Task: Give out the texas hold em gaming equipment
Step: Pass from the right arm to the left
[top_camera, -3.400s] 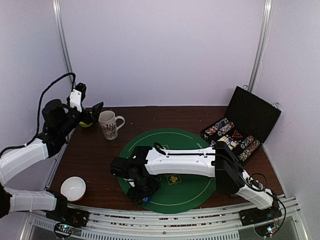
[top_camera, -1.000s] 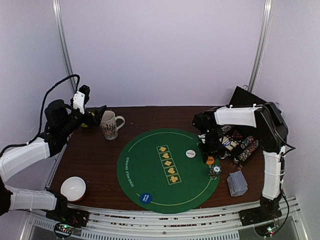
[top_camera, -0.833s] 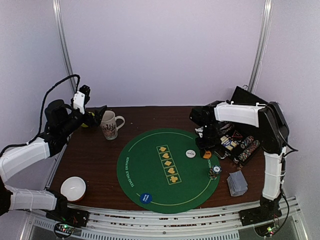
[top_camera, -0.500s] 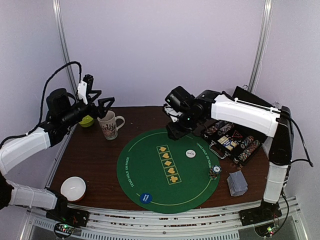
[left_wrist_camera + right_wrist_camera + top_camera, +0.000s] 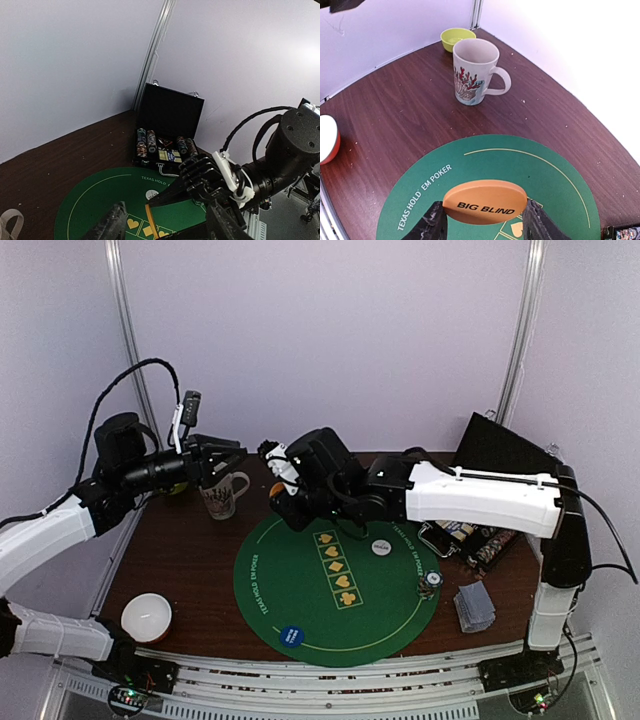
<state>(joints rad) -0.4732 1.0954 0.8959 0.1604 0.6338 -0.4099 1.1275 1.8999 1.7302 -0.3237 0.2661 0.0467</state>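
Dark brown tabletop (image 5: 190, 560) under pale walls, round green felt mat (image 5: 290, 575) at centre of the top view. Over the mat's upper left edge, right gripper (image 5: 277, 486) clamped on the orange button disc (image 5: 485, 202) — pinched by its edges between both fingers, "BIG BLIND" legible in the right wrist view, clear of the felt. Just beyond it toward the upper left, patterned mug (image 5: 218, 495) upright, green bowl (image 5: 458, 36) behind that. Left gripper (image 5: 226, 454) up by the mug's rim, fingers (image 5: 107, 227) spread wide, nothing between them. White button disc (image 5: 380, 547) lying right of centre on the mat, blue button disc (image 5: 291, 636) near its lower edge, small stack of poker chips (image 5: 430, 581) at its right rim. Grey-blue-backed cards (image 5: 475, 606) piled on bare wood at lower right, just off the mat. Open black case (image 5: 495, 465) at right — more chips in rows inside, seen from the left wrist. White bowl (image 5: 147, 617) at lower left
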